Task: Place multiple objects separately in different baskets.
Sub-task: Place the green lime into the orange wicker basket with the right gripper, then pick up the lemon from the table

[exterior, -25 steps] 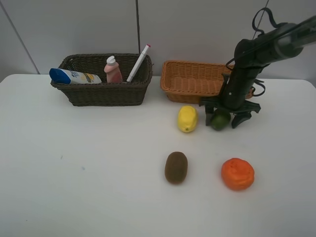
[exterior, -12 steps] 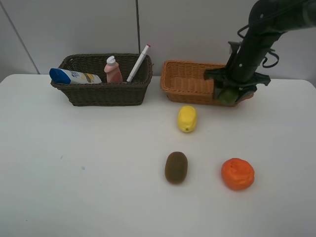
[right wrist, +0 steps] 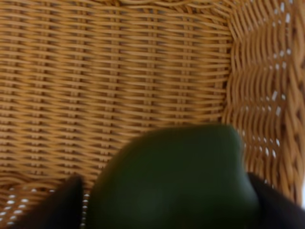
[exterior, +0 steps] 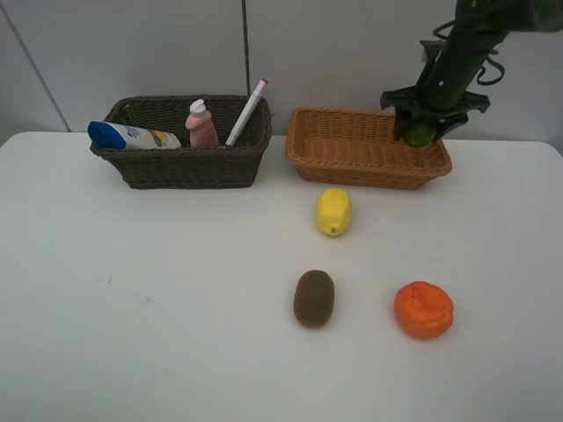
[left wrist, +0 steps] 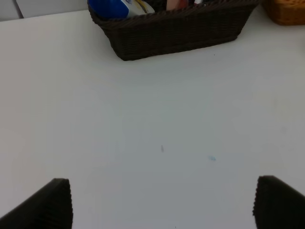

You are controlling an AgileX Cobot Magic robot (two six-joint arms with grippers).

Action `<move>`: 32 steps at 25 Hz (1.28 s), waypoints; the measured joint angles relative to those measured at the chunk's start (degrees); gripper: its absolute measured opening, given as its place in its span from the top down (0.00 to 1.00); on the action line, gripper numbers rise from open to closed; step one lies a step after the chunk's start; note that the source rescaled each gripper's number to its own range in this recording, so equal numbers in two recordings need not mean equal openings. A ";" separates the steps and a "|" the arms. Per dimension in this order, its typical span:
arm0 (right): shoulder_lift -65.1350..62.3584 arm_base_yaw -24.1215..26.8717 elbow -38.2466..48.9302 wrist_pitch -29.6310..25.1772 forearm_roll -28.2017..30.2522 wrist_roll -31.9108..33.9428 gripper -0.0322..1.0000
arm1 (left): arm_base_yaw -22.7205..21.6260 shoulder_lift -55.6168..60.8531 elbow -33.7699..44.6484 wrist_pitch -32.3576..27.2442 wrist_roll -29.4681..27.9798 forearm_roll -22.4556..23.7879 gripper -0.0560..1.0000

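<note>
While the right gripper (exterior: 421, 129) pinches the green lime (exterior: 419, 136) over the tan basket (exterior: 339, 151) in the upper right of the frame, I'd guess it's light, firm and slick, so holding across its fat middle seems safest.

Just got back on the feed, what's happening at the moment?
The right pincer grips the green lime and holds it over the inside of the light tan basket, near its right end; it is not released yet. The left pincer is open over bare table in front of the dark brown basket, which holds the blue-capped bottle, pink bottle and marker. The lemon, kiwi and orange fruit lie on the table.
</note>
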State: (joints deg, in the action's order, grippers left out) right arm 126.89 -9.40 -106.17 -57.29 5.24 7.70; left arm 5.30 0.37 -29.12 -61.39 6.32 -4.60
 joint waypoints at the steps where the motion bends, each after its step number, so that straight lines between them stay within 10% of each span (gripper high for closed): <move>1: 0.27 0.00 -0.21 -0.05 0.12 -0.11 0.29 | 0.00 0.00 0.00 0.00 0.00 0.00 0.00; 6: 0.21 0.00 -0.83 -3.77 -0.39 -0.11 0.05 | 0.00 0.00 0.00 0.00 0.06 0.00 0.00; 19: -10.73 -9.99 6.43 -12.38 -7.73 2.04 0.04 | 0.00 0.00 0.00 0.02 0.10 0.00 0.00; 32: -9.73 -19.78 19.72 -0.62 -8.16 8.49 0.04 | 0.00 0.00 0.00 0.02 0.12 0.00 0.00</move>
State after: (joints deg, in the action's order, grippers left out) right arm 117.16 -29.18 -86.45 -57.91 -2.92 16.18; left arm 5.30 0.37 -29.12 -61.37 6.44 -4.60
